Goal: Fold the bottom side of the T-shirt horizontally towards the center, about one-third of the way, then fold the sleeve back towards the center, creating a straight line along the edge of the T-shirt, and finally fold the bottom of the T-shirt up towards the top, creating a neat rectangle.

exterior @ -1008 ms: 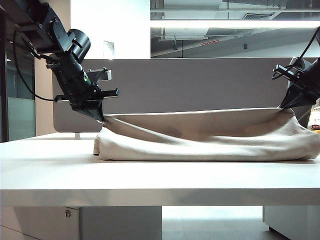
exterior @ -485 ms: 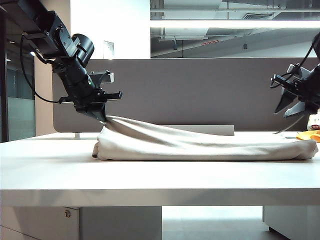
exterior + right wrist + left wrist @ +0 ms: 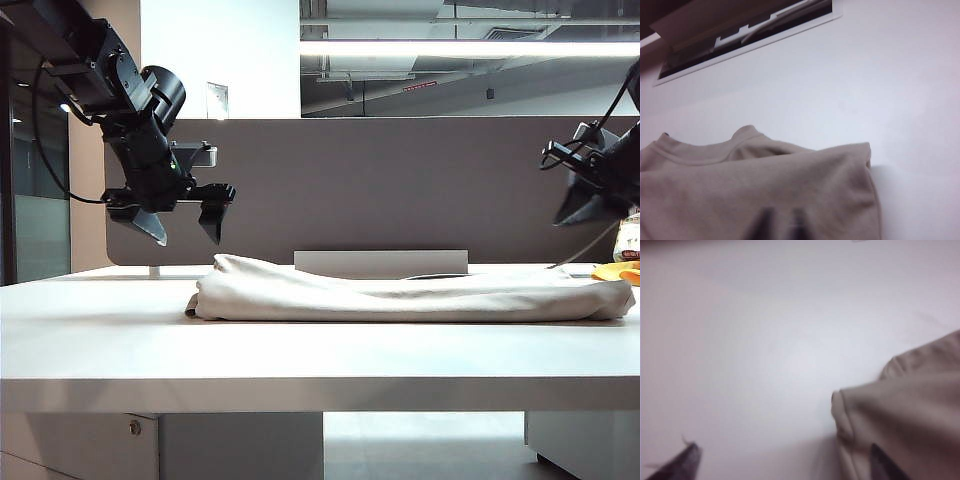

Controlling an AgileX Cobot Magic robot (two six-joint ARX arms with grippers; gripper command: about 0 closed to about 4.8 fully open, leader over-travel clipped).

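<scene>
The T-shirt (image 3: 410, 292) lies folded in a long low bundle across the white desk (image 3: 300, 350), reaching almost to the desk's right end. Above the shirt's left end hangs the left gripper (image 3: 185, 222), its jaws spread wide and holding nothing. Above the shirt's right end hangs the right gripper (image 3: 582, 208), blurred, its jaws drawn narrow, clear of the cloth.

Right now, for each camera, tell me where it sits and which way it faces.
Exterior view: low at the desk's front edge, looking level across the T-shirt; left gripper open above it, right gripper at the right edge.
Left wrist view: looks down past spread fingertips at desk and shirt.
Right wrist view: looks down at the shirt's collar; blurred fingertips.
All three share the shirt.
</scene>
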